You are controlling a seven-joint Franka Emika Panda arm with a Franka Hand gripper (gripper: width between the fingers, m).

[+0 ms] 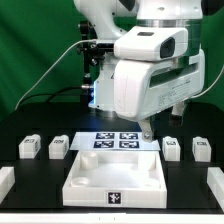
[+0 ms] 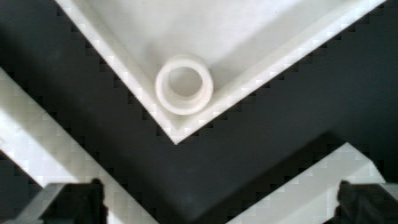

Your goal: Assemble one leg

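The end effector (image 1: 148, 128) hangs apart and empty over the round corner socket (image 2: 185, 84) of the large white square plastic tray (image 1: 90, 195). No small white rounded plastic leg (image 1: 171, 147) sits just beside it; best to centre squarely over a leg before closing.

A large white square tray (image 1: 115, 178) lies flat on the black table (image 1: 35, 200), with a small black-and-white marker (image 1: 116, 197) on its front wall. Just behind it lies the marker board (image 1: 112, 140) with its four tags. A green curtain (image 1: 35, 50) hangs at the back. In the wrist view, one corner of the tray (image 2: 267, 30) carries a round white ring (image 2: 185, 84), perhaps a socket; the picture is blurred.
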